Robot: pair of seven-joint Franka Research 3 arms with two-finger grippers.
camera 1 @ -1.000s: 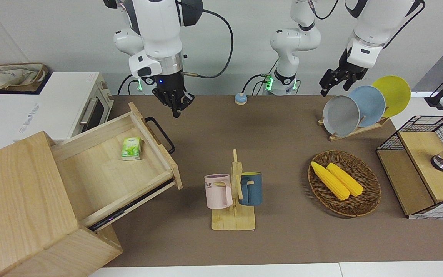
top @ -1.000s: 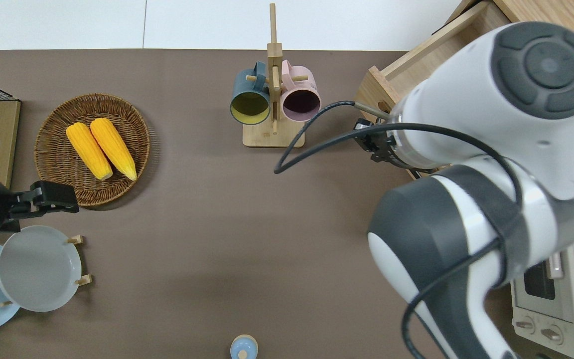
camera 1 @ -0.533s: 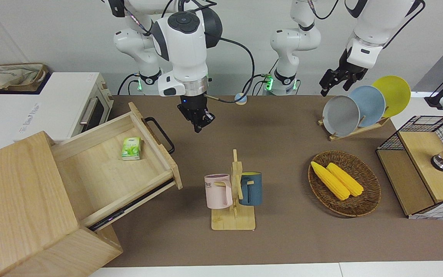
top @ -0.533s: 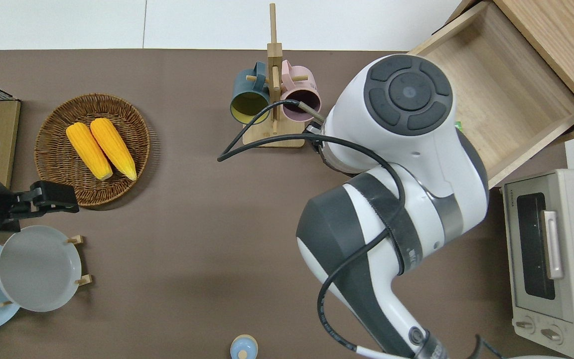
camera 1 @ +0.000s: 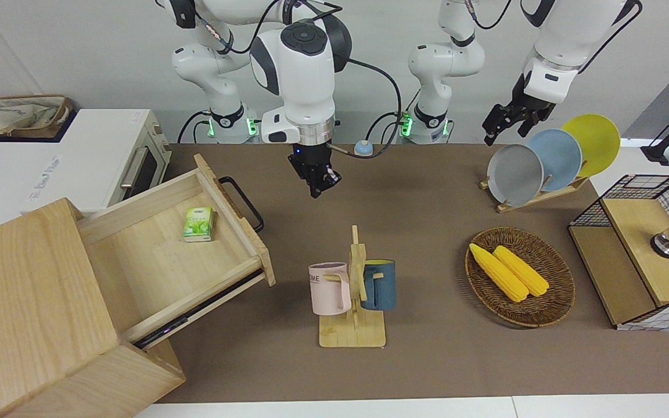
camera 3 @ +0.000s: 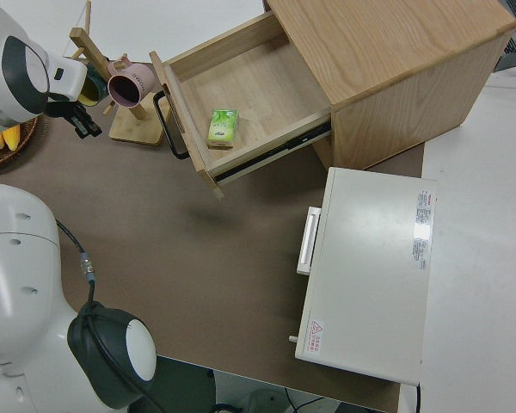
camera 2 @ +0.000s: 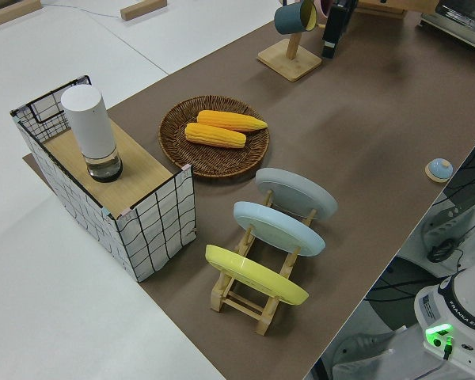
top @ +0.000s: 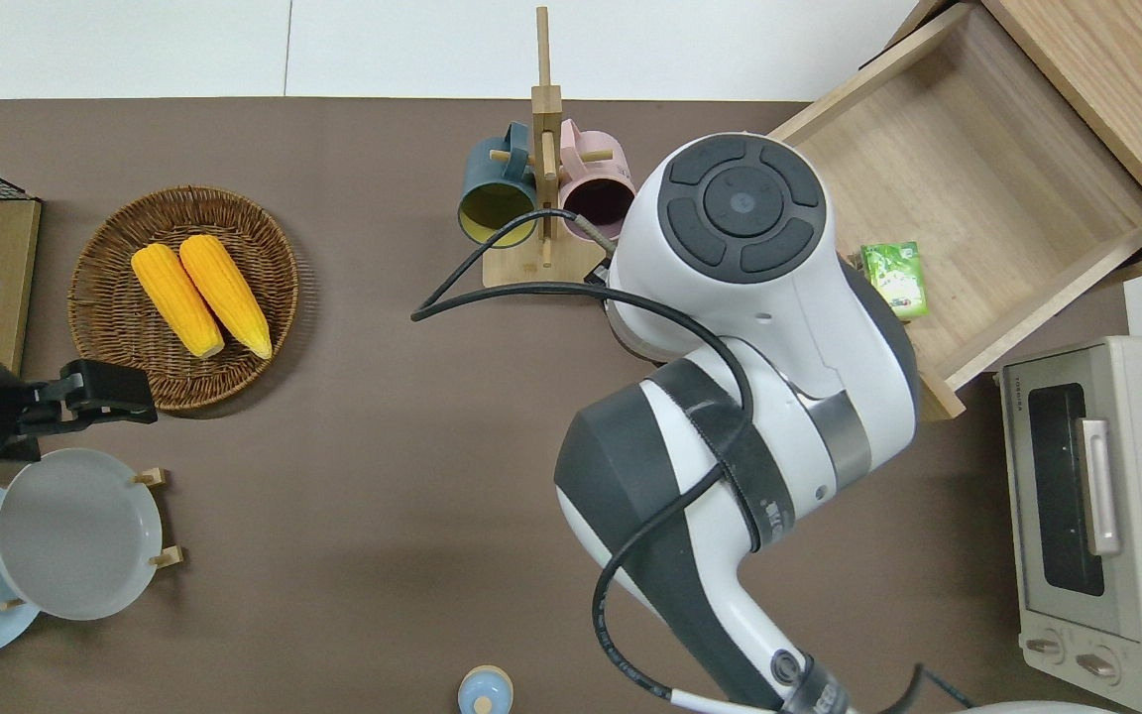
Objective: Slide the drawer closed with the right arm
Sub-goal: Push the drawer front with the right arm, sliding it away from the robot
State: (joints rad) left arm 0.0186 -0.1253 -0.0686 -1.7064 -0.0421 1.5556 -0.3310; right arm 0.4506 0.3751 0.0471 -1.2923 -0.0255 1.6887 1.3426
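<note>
We see the wide light-wood drawer [camera 1: 177, 244] with its black loop handle [camera 1: 241, 203] fully pulled out at the frame's left; closing is not begun. Our right arm's black gripper [camera 1: 318, 184] hangs at upper centre, apart from it; its fingers are together. Left arm is parked.

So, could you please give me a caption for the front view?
Right gripper hangs clear of the open drawer, green packet inside; left arm parked.

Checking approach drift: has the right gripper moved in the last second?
Yes. In the front view the right gripper has shifted away from the drawer's handle, toward the mug rack.
</note>
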